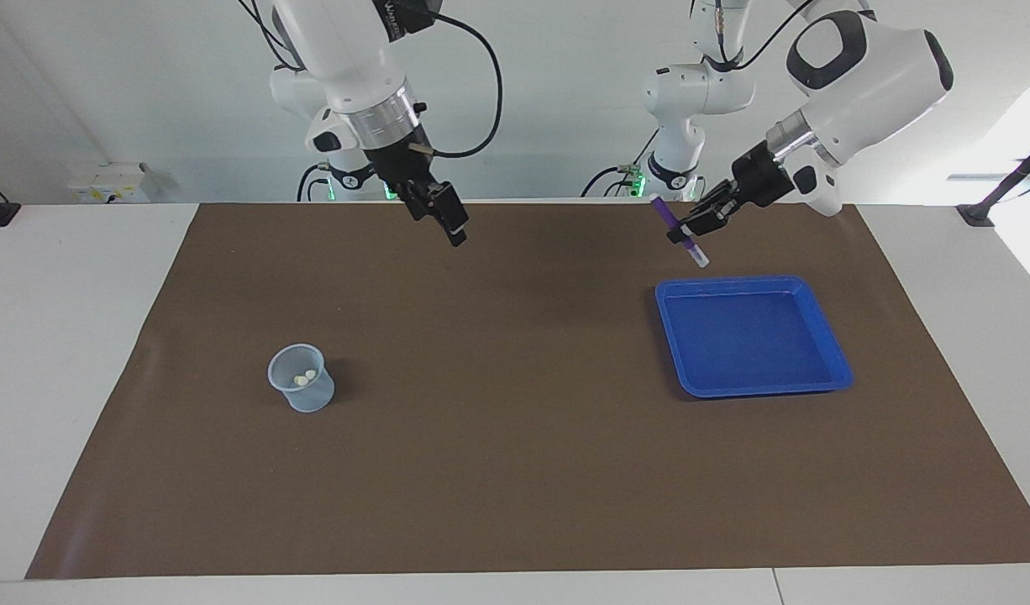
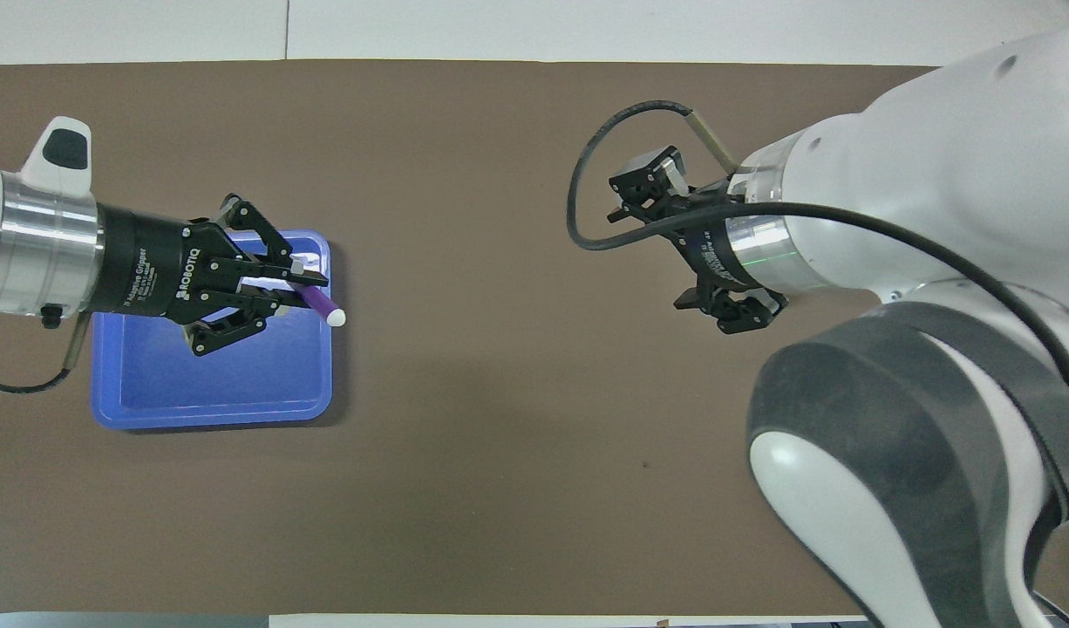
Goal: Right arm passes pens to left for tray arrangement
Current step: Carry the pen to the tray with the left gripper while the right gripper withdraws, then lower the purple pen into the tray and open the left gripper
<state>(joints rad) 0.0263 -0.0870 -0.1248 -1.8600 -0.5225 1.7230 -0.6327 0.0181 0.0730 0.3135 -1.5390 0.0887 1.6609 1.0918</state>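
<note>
**Purple pen in left gripper, placement into tray pending**

Step in hand, as I judge it: lower the purple pen [image 1: 678, 231] into the tray [image 1: 822, 329] and let go. To do it well, bring the pen over the tray's bare floor rather than its rim, tip it nearer to level so it lies flat instead of landing on one end, and release low so it does not roll or bounce out. Leave room along one wall for more pens.

Left gripper [image 1: 689, 228]: upper right of the facing view, up in the air over the mat by the tray's rim on the robots' side; in the overhead view [image 2: 303, 283], centre left, it overlaps the tray's corner [image 2: 321, 249]. Fingertips pinched on the pen's mid-body. Pen tilted, whitish end [image 2: 336, 318] lowest and pointing out past the fingertips. Touches nothing else.

Right gripper [image 1: 450, 220]: upper centre-left of the facing view, over bare mat, fingers spread wide, holding nothing; it is moving away.

Tray: right of centre in the facing view, toward the left arm's end of the table, nothing in it.

Cup [image 1: 302, 377]: left of centre, two small pale tips showing inside; I cannot tell what they are.
</note>
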